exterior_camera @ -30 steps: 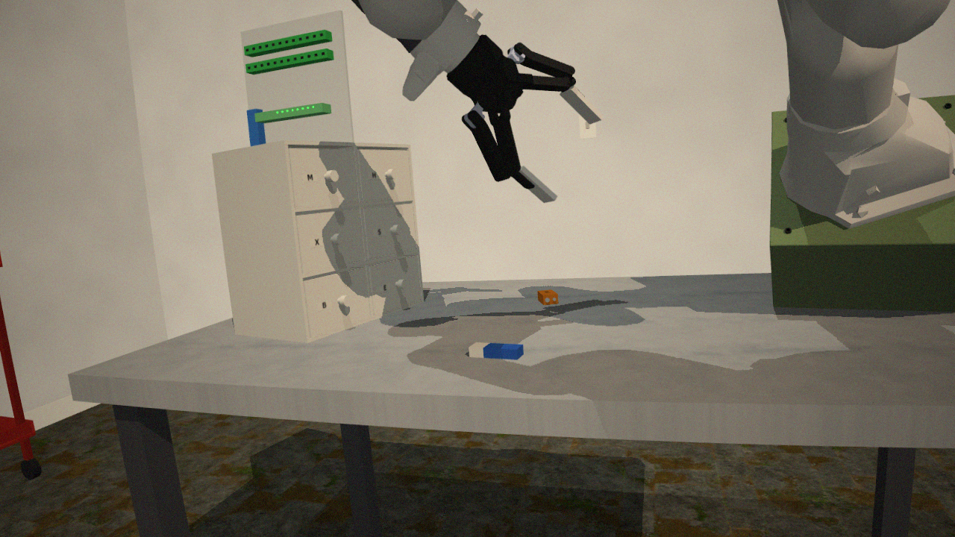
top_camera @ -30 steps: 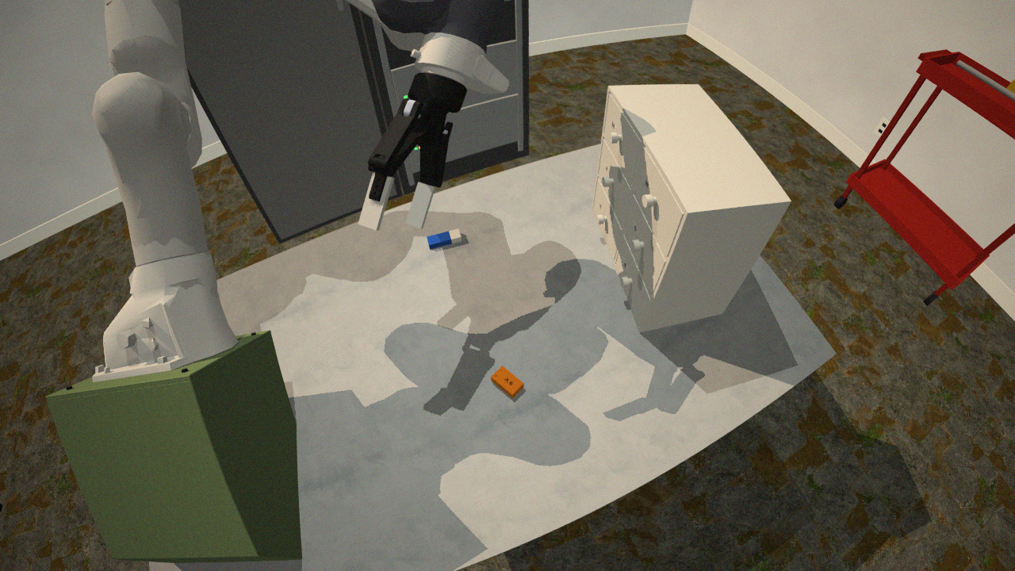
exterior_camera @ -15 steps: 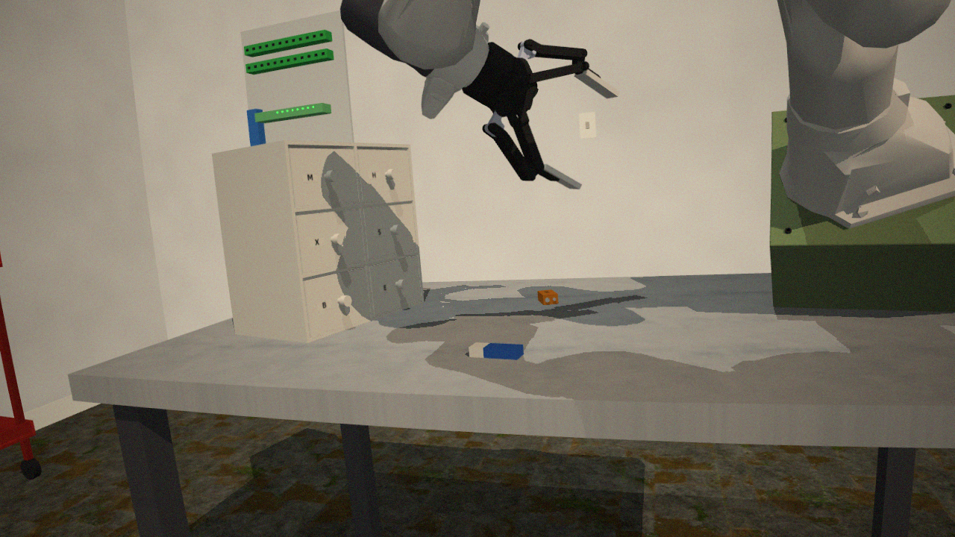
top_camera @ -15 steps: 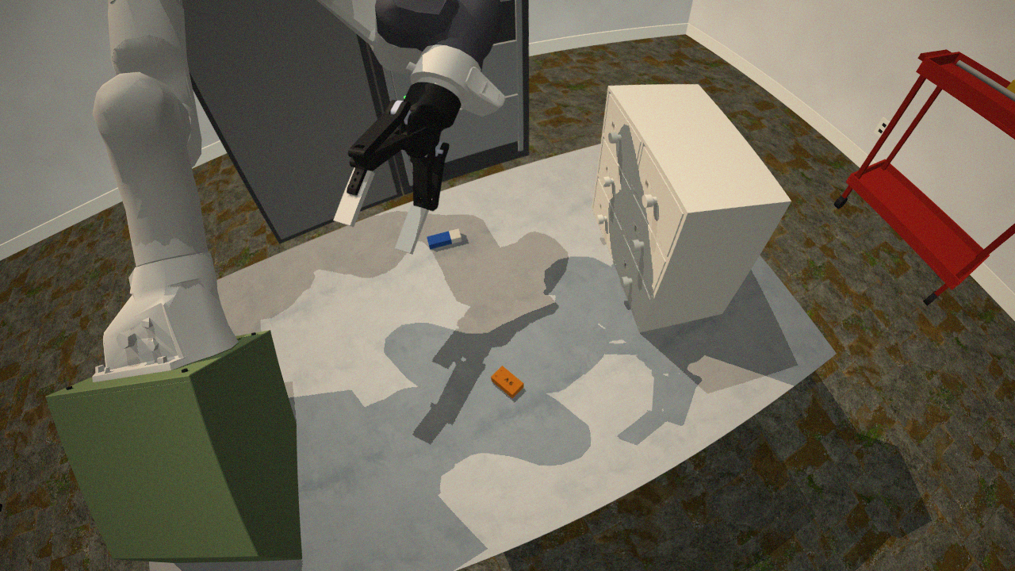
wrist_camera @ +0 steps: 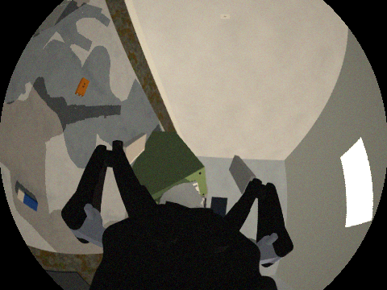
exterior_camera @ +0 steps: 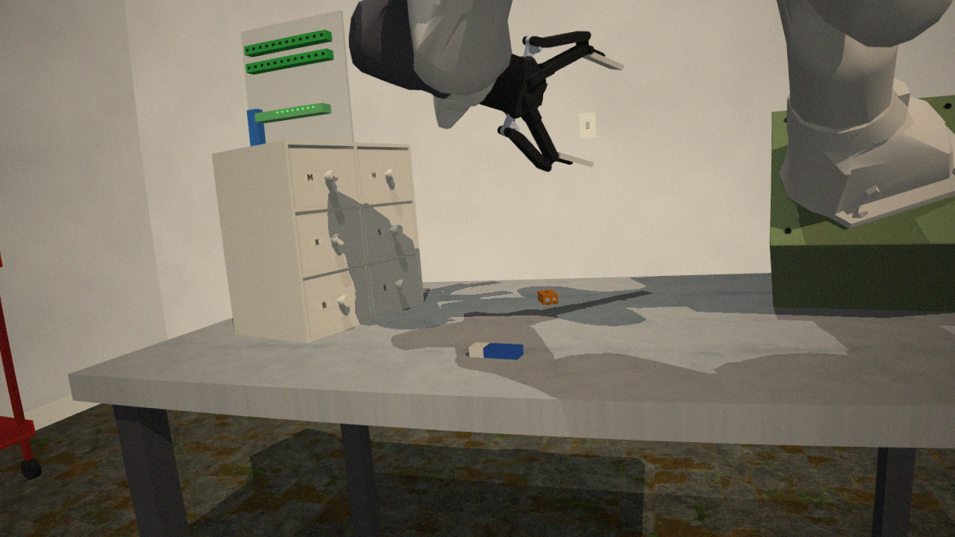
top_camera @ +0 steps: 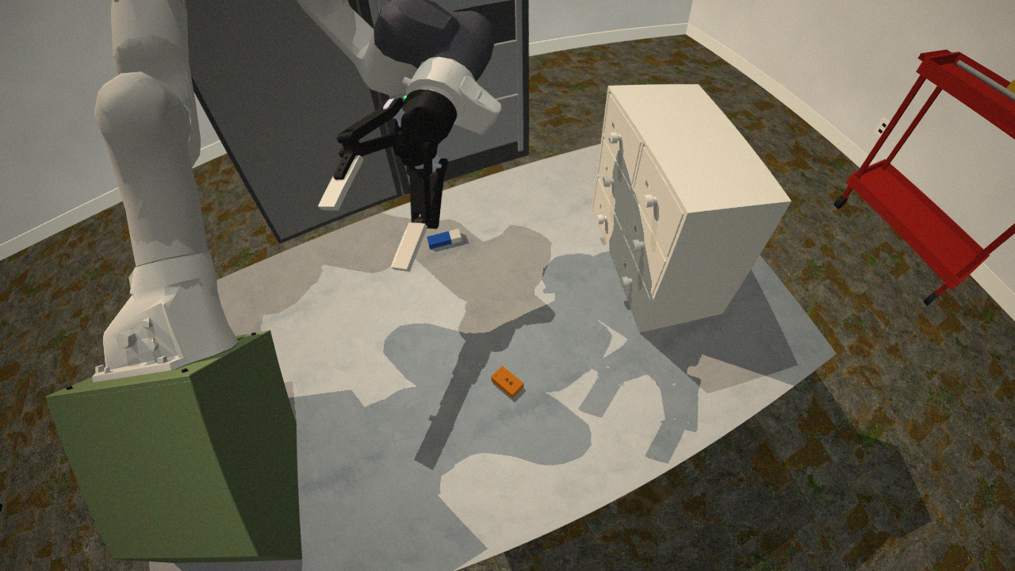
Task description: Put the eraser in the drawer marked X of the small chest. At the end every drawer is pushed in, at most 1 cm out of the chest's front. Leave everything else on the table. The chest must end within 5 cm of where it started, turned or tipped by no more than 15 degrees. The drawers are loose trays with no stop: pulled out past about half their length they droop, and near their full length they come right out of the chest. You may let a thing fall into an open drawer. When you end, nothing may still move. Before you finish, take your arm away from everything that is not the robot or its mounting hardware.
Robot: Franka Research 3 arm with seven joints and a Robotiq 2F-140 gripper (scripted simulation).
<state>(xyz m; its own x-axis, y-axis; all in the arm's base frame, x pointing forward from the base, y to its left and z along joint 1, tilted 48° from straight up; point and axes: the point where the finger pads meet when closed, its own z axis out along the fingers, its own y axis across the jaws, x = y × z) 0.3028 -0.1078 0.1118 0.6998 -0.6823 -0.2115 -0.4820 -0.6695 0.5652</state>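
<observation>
The blue and white eraser (top_camera: 446, 238) lies flat on the table, near its edge in the exterior view (exterior_camera: 496, 350), and shows small at the left of the wrist view (wrist_camera: 28, 200). The cream chest (top_camera: 681, 198) stands upright with all drawers looking pushed in. The drawer marked X (exterior_camera: 318, 240) is the middle one of the left column. My gripper (top_camera: 365, 234) (exterior_camera: 604, 115) is open and empty. It hangs high above the table, tilted sideways, roughly over the eraser and pointing away from the chest.
A small orange block (top_camera: 507, 381) (exterior_camera: 547, 297) lies mid-table. My green base pedestal (top_camera: 177, 447) stands on the table's corner. A dark cabinet (top_camera: 284, 106) stands behind the table and a red cart (top_camera: 929, 177) beyond the chest.
</observation>
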